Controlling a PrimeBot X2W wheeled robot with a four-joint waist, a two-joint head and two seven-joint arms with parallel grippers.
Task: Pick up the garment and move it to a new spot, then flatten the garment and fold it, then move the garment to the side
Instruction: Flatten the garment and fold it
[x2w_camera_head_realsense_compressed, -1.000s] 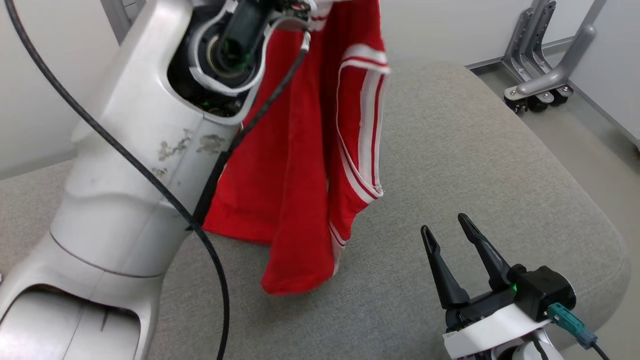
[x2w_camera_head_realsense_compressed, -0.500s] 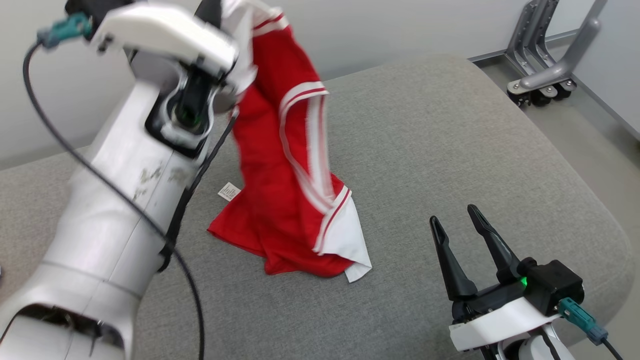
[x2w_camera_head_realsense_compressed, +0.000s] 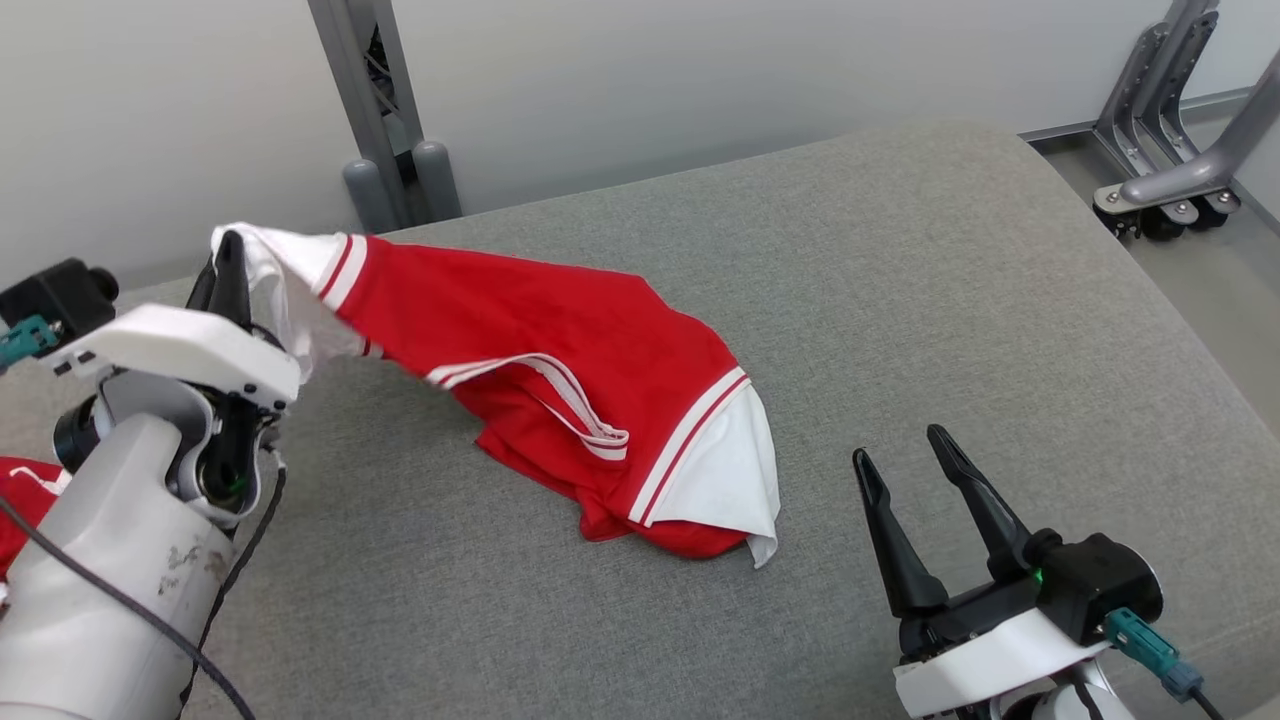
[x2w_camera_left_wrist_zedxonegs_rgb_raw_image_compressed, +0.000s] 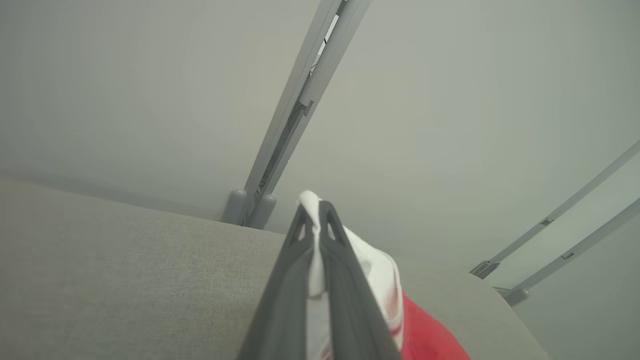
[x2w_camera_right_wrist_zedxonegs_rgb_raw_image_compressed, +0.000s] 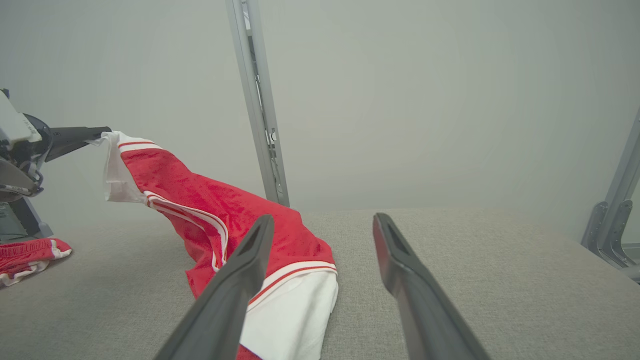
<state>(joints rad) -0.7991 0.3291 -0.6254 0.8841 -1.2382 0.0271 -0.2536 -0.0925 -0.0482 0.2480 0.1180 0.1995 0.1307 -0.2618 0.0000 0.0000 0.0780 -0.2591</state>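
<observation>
Left gripper (x2w_camera_head_realsense_compressed: 228, 250) is clamped shut on a white corner of the garment (x2w_camera_head_realsense_compressed: 560, 350) and holds that corner raised above the grey cushion (x2w_camera_head_realsense_compressed: 950, 300). From the grip, the garment slopes down toward the right gripper (x2w_camera_head_realsense_compressed: 897, 447). Its lower end lies bunched on the cushion, just ahead and to the left of that gripper's fingertips.

Fabric: red, with white panels and red-and-white stripe trim.

Right gripper stands open, empty, clear of the cloth.

Left wrist view: white cloth pinched between the closed fingers (x2w_camera_left_wrist_zedxonegs_rgb_raw_image_compressed: 290, 280).

Right wrist view: a second red cloth (x2w_camera_right_wrist_zedxonegs_rgb_raw_image_compressed: 25, 250) lies on the cushion below the left gripper.
</observation>
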